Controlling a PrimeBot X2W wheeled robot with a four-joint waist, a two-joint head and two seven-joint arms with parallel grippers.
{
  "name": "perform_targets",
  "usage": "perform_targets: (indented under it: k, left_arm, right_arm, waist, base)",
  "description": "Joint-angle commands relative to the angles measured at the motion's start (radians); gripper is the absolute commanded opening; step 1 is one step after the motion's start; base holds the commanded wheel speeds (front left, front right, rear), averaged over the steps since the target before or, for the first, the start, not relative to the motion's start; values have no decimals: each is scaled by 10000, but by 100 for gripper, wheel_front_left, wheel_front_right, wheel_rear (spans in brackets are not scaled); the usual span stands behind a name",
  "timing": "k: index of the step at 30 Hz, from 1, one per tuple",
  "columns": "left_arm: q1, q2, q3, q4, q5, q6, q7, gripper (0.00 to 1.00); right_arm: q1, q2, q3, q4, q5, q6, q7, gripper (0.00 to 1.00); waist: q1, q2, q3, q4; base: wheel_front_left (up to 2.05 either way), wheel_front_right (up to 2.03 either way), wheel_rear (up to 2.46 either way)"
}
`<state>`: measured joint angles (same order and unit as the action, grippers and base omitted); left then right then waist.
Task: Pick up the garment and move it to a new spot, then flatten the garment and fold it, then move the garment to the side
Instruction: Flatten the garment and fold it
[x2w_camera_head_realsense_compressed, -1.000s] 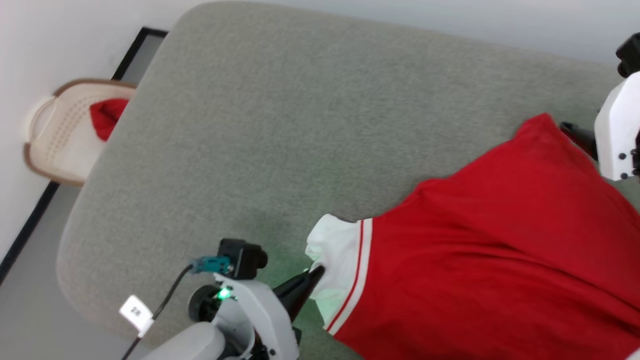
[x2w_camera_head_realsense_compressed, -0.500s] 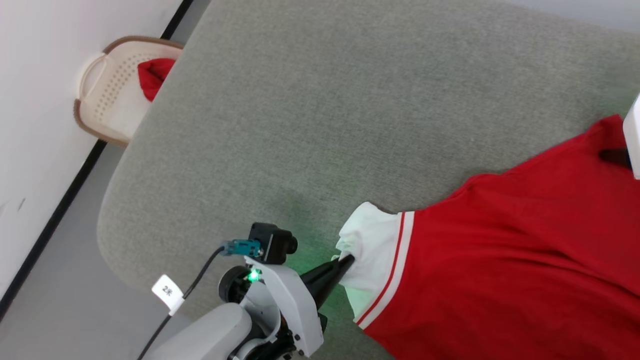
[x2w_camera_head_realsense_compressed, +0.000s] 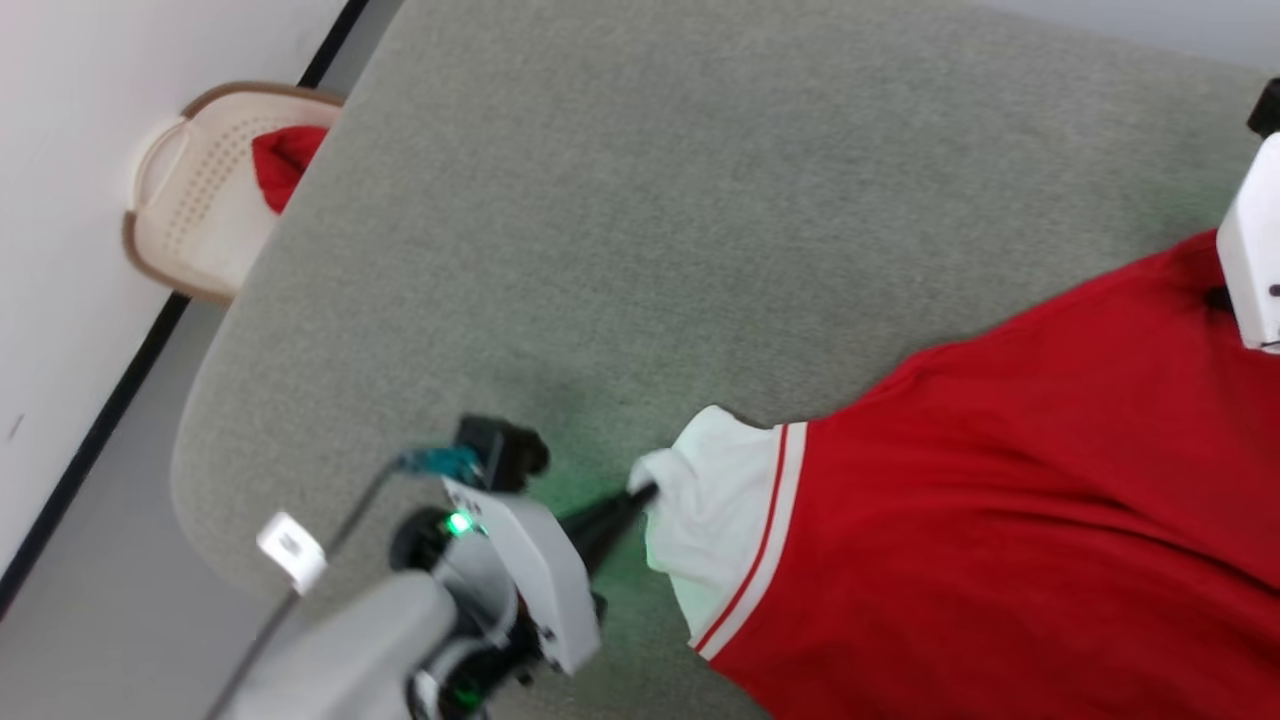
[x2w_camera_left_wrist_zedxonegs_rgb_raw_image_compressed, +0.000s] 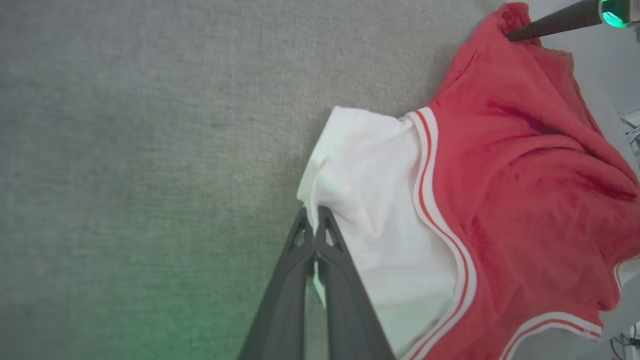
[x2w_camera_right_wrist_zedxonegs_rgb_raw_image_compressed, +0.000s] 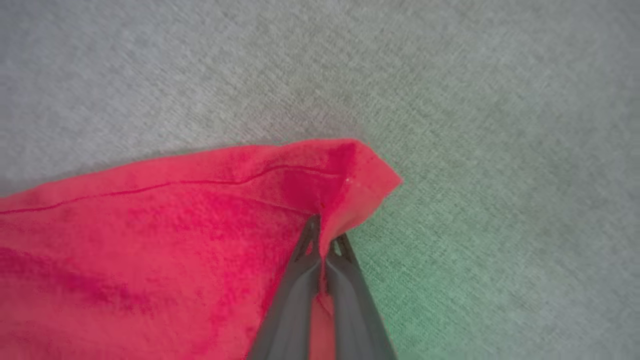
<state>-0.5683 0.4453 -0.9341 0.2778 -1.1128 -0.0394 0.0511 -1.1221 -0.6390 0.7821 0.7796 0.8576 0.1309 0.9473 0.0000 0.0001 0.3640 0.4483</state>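
Note:
The garment (x2w_camera_head_realsense_compressed: 1000, 500) is a bright red shirt spread over the right side of the grey padded table (x2w_camera_head_realsense_compressed: 600, 200). Its white sleeve (x2w_camera_head_realsense_compressed: 715, 520) with striped trim points left. My left gripper (x2w_camera_head_realsense_compressed: 645, 490) is shut on the sleeve's edge, and the left wrist view shows the left gripper (x2w_camera_left_wrist_zedxonegs_rgb_raw_image_compressed: 315, 212) pinching the white fabric of the sleeve (x2w_camera_left_wrist_zedxonegs_rgb_raw_image_compressed: 380, 200). My right gripper (x2w_camera_right_wrist_zedxonegs_rgb_raw_image_compressed: 324, 227) is shut on a red corner of the garment (x2w_camera_right_wrist_zedxonegs_rgb_raw_image_compressed: 175, 240). In the head view the right gripper (x2w_camera_head_realsense_compressed: 1217, 297) sits at the garment's far right corner, under its white forearm.
A cream perforated basket (x2w_camera_head_realsense_compressed: 180, 230) stands on the floor beyond the table's left edge, holding a small red cloth (x2w_camera_head_realsense_compressed: 278, 165). A white wall with dark skirting runs along the left. Bare grey table surface stretches left of and beyond the garment.
My right gripper has shut on the garment's red corner. The left gripper stays shut on the sleeve. The head camera has shifted, so the whole picture has moved.

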Motion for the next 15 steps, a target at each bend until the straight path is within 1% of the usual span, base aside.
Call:
perform_targets:
  k: [1, 7, 9, 12, 14, 15]
  left_arm:
    - [-302, 264, 135, -119, -99, 117, 263, 0]
    - [-1474, 1081, 511, -599, 33, 412, 1169, 0]
    - [-1988, 1314, 617, -687, 95, 477, 1513, 0]
    - [-2844, 1602, 748, -673, 221, 443, 2078, 0]
    - [-3461, 1723, 837, -543, 277, 412, 2466, 0]
    - [-3461, 1723, 837, -543, 277, 412, 2466, 0]
  right_arm:
    - [100, -5, 149, 74, 142, -3, -176, 0]
    - [-239, 56, 113, -362, 593, -1, -1038, 0]
    - [-358, 90, -90, -406, 889, -1, -1433, 0]
    - [-472, 311, -397, -491, 1407, -1, -1927, 0]
    - [-591, 357, -390, -603, 1480, -1, -2135, 0]
    - [-591, 357, -390, -603, 1480, -1, -2135, 0]
  waist:
    - [0, -1, -338, -347]
    - [0, -1, -994, -903]
    - [0, -1, -1233, -1102]
    - [0, -1, -1601, -1377]
    - [0, -1, -1845, -1577]
    - [0, -1, -1845, -1577]
  base:
    - [0, 0, 0]
    - [0, 0, 0]
    - [0, 0, 0]
    - [0, 0, 0]
    - [0, 0, 0]
    - [0, 0, 0]
